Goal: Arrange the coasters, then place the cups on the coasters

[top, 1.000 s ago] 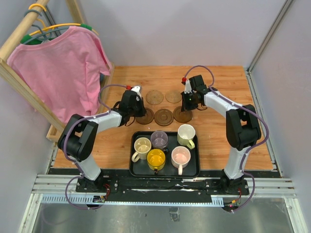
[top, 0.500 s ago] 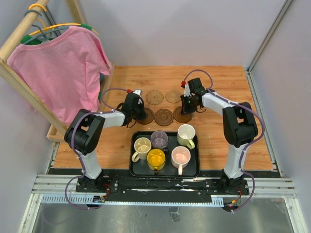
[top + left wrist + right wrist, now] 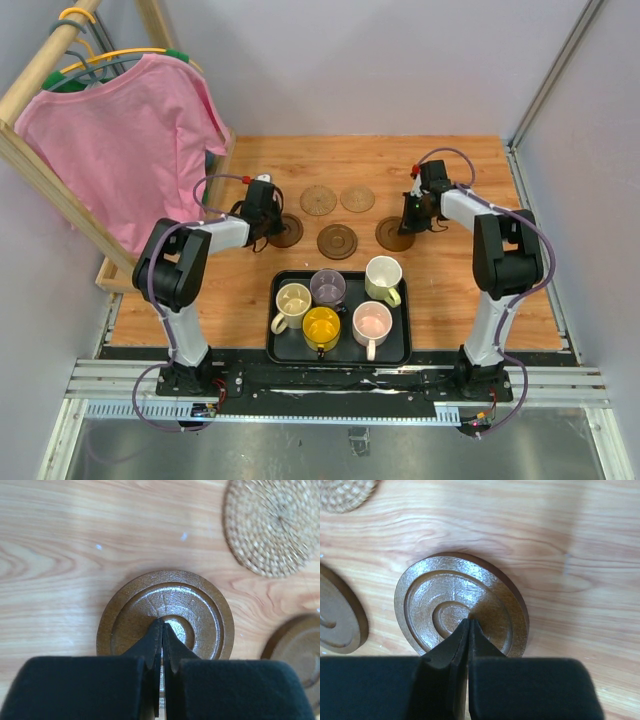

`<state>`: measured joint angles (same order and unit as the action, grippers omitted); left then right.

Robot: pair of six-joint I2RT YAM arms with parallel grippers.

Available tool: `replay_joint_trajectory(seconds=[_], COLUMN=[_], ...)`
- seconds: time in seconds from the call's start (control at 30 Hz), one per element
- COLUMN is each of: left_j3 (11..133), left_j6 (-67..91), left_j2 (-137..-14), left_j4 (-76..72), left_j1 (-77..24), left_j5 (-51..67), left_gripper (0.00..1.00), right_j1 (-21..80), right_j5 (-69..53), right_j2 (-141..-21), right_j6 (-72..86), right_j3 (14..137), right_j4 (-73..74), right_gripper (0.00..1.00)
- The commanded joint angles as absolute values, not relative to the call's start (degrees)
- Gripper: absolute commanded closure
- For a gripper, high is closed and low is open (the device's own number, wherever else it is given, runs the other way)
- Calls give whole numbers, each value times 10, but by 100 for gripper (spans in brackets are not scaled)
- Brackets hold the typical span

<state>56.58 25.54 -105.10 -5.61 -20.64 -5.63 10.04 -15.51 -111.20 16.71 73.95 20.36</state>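
Observation:
Three dark brown coasters lie in a row: left [image 3: 286, 231], middle [image 3: 337, 241], right [image 3: 393, 234]. Two tan woven coasters [image 3: 318, 199] [image 3: 356, 198] lie behind them. My left gripper [image 3: 272, 226] is shut, its tips [image 3: 162, 625] resting near the centre of the left dark coaster [image 3: 200, 605]. The right gripper [image 3: 405, 226] is shut too, tips [image 3: 469, 622] pressed near the centre of the right dark coaster [image 3: 445, 592]. Several cups stand on the black tray [image 3: 340, 357]: cream [image 3: 293, 300], grey-purple [image 3: 327, 287], pale yellow-green [image 3: 382, 275], yellow [image 3: 321, 326], pink [image 3: 371, 322].
A pink shirt [image 3: 125, 145] hangs on a wooden rack [image 3: 55, 190] at the left edge of the table. Grey walls close off the back and right. In the wrist views, a tan coaster [image 3: 272, 525] [image 3: 345, 490] and the middle dark coaster [image 3: 300, 650] [image 3: 335, 615] lie beside the touched ones.
The left gripper has slid its dark coaster leftward and the right gripper has slid its dark coaster rightward, widening the gaps in the front row. Both stayed shut.

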Motion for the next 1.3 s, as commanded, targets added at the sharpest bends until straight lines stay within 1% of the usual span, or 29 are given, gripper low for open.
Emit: replay_joint_trajectory(seconds=[0.0,0.17,0.4,0.63,0.93,1.1,1.27], left_j3=[607,678,803,875,889,874,846], left_j6=[255,250,244,244,244,249,245], left_j2=[-1077,-1124,-1205,-1256,-1280,-1279,-1267], left_j4=[-25,-7,24,35,16,-3,-8], left_j1=[-186,-170,-145,-126,-125,-128,-138], left_j5=[-92,-100,-94,-73,-15,43,46], left_gripper=[99,99,99,99,100,100,99], right_j1=[67,44,27,27,36,48,55], right_j5=[-98,-79,-100,-120,-193,-212,-220], right_j2=[-1123,-1176,-1268,-1327,-1349,-1361,-1358], right_j6=[172,165,160,161,153,149,149], right_j3=[743,809,945,1041,1052,1067,1069], right_j4=[220,233,251,258,228,226,224], right_gripper=[99,99,99,99,99,99,99])
